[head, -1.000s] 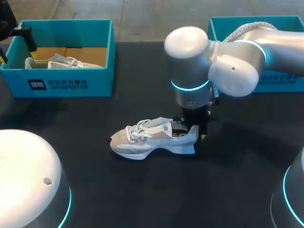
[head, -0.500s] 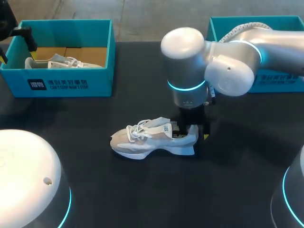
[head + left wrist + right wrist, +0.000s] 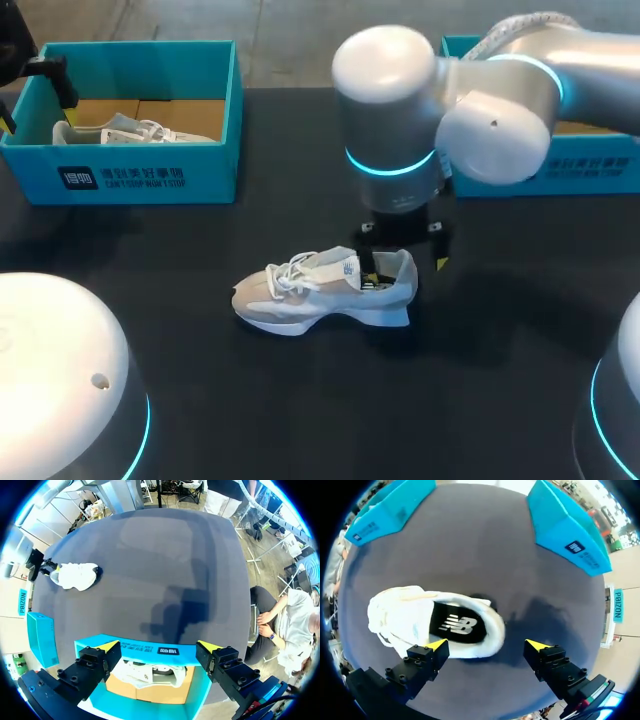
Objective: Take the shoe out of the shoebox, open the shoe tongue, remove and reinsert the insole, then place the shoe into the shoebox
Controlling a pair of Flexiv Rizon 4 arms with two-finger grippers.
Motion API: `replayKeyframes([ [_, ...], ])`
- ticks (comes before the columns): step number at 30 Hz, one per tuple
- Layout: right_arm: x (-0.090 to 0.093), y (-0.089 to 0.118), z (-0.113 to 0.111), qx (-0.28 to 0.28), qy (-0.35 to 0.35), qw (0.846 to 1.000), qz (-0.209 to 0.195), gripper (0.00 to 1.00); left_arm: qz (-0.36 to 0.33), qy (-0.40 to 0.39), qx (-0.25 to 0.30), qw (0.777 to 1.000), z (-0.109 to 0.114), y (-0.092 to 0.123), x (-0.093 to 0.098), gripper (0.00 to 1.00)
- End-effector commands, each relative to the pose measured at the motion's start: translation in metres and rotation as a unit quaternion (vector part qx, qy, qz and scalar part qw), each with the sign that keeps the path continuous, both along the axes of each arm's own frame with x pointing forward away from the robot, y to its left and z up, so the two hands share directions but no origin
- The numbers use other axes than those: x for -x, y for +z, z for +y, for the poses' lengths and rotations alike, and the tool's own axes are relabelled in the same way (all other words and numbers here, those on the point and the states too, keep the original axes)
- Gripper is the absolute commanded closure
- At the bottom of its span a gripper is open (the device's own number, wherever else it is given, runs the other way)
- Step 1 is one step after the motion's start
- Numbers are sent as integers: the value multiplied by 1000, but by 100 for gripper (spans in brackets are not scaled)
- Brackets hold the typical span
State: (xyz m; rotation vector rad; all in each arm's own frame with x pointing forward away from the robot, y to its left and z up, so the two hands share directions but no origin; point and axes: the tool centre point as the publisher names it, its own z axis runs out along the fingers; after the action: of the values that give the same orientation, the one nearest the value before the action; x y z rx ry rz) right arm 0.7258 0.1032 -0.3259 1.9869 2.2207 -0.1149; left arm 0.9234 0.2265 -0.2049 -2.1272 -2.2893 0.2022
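Dark table (image 3: 500,400), apparently matte, bears a white shoe (image 3: 320,295) upright.

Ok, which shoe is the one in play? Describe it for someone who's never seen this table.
Two teal shoeboxes sit at the black table's far edge. The shoe lies on the bare tabletop in front of them, mid-table, under the right pincer. The other white shoe sits inside the left shoebox; this one is outside, its black insole showing.
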Motion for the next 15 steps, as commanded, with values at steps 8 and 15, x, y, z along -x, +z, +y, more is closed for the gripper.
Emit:
replayKeyframes([
  [8, 0, 37, -16, -62, 136, 989, -3, 0, -1, 0, 0, 1000, 0, 0, 1, 0],
  [15, 3, 49, -12, -88, 339, 936, 17, 0, -1, 0, 0, 1000, 0, 0, 1, 0],
])
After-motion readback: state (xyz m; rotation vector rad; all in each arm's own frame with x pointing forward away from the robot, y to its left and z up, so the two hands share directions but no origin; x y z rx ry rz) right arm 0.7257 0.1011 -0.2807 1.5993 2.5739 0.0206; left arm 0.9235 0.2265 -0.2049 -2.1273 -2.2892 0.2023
